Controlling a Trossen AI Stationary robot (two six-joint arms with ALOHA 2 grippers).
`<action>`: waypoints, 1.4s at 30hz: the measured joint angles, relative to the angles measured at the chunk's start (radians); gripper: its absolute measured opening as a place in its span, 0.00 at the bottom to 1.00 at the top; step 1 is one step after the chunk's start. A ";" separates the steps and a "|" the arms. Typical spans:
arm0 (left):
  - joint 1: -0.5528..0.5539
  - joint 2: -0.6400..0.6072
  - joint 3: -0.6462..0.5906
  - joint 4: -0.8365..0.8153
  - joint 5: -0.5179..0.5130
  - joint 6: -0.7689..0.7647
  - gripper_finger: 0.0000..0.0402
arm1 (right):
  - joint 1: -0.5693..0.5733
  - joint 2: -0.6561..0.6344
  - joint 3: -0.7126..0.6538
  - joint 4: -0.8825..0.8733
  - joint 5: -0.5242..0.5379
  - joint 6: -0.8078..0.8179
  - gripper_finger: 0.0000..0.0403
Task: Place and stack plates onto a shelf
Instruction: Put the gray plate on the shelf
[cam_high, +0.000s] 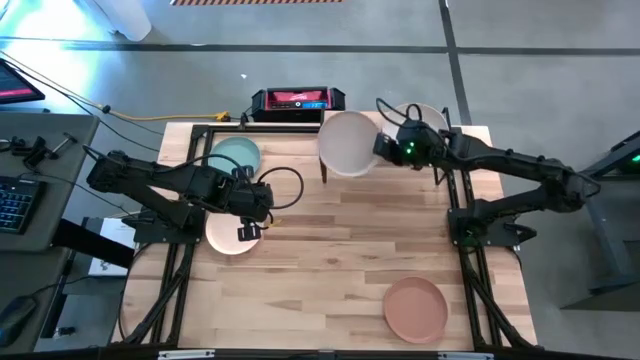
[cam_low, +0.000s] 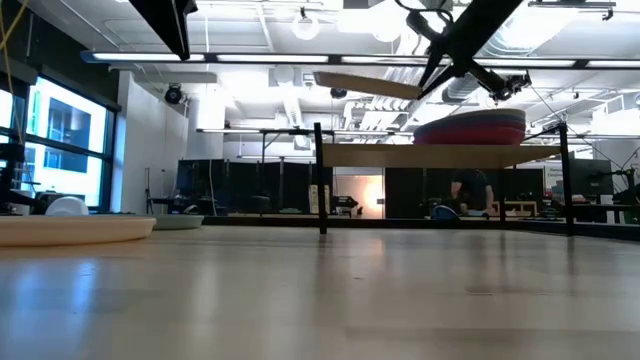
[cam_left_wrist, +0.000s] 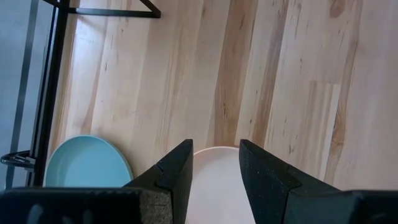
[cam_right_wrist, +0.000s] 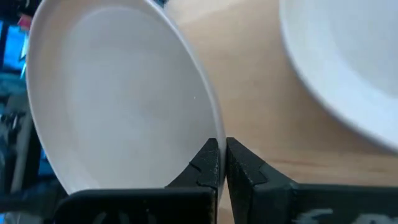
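Now | right hand (cam_high: 388, 146) pinching cream plate (cam_high: 349, 142) rim, plate lying at nine o'clock, hovering over shelf (cam_low: 420, 155) | left hand (cam_high: 249, 231) spread, waiting

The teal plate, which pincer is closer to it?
Left. The left pincer hovers beside the teal plate, over a pale plate. The right pincer is across the table, gripping another plate.
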 joint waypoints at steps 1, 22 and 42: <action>0.000 0.000 0.000 0.000 0.000 0.000 0.30 | -0.010 0.005 0.000 0.001 0.011 0.000 0.00; 0.000 0.000 0.000 0.003 0.000 -0.003 0.30 | -0.102 0.112 0.000 0.037 0.060 -0.177 0.00; 0.000 0.000 0.000 0.004 0.000 -0.028 0.30 | -0.157 0.119 0.000 0.036 0.048 -0.175 0.00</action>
